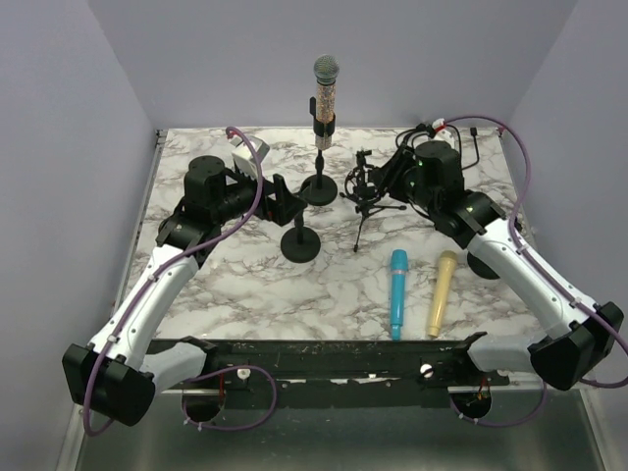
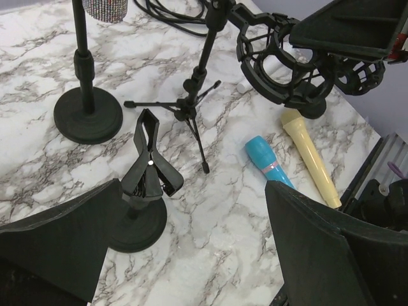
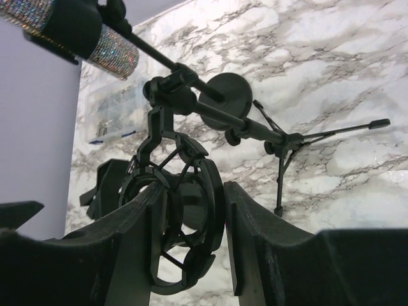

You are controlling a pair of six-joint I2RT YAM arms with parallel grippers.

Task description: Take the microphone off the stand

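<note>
A glitter-bodied microphone [image 1: 325, 93] stands upright in the clip of a round-base stand [image 1: 319, 189] at the back centre; its body also shows in the right wrist view [image 3: 108, 48]. My left gripper [image 1: 285, 201] is open and empty, just behind a short empty clip stand [image 2: 148, 172], with the stand's clip in view between its fingers [image 2: 319, 248]. My right gripper [image 3: 191, 248] is closing around the black shock mount ring [image 3: 185, 210] of a small tripod stand [image 1: 365, 211], to the right of the microphone stand.
A blue microphone [image 1: 398, 291] and a yellow microphone [image 1: 441, 291] lie side by side on the marble table at front right. Black cables [image 1: 461, 132] are piled at the back right corner. Purple walls close in the table.
</note>
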